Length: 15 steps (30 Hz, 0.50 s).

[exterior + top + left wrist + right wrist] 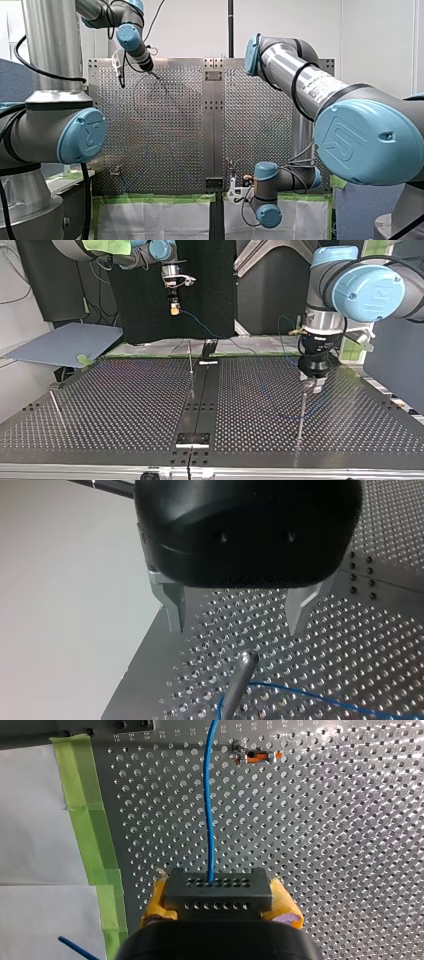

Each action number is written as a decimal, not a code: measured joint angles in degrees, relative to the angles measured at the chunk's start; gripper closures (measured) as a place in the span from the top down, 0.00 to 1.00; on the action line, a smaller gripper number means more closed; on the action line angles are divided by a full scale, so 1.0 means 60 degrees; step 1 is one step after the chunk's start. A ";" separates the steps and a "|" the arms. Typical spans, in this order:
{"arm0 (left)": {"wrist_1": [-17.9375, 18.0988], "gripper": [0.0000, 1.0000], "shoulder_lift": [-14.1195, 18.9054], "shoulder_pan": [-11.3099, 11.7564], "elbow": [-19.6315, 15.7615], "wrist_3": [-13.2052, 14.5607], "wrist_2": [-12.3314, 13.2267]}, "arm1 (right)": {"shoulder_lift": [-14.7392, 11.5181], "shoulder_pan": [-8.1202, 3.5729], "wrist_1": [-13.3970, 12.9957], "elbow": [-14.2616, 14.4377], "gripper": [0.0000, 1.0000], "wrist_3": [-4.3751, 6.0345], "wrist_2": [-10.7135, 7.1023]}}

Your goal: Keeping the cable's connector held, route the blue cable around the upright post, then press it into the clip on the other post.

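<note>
My right gripper (220, 912) has its yellow pads shut on the grey connector block (217, 892); the blue cable (207, 800) runs straight ahead from it over the plate. In the top view the right gripper (174, 307) hangs high at the far edge, with the cable (205, 327) sagging toward the view's right. My left gripper (237, 617) stands open, metal fingers (175, 610) apart, just above the tip of the upright post (244, 662). The cable (300, 695) curves around that post partway up. In the top view the left gripper (312, 385) sits over the post (302, 412).
A small post with an orange clip (255, 756) stands ahead of my right gripper. Thin rods rise at the plate's middle (190, 357) and at the top view's left (55, 402). Green tape (92, 820) lines the plate's edge. A grey board (65, 342) lies off the plate.
</note>
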 joint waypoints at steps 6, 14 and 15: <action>-0.0022 0.98 -0.0005 -0.0021 0.0002 0.0133 -0.0189 | 0.0001 0.0010 0.0006 0.0004 0.00 0.0009 -0.0002; -0.0046 0.98 0.0029 -0.0040 0.0002 0.0239 -0.0248 | -0.0001 0.0034 0.0006 0.0003 0.00 0.0014 -0.0001; -0.0070 0.98 0.0039 -0.0041 0.0003 0.0279 -0.0269 | -0.0001 0.0037 0.0007 0.0004 0.00 0.0014 -0.0002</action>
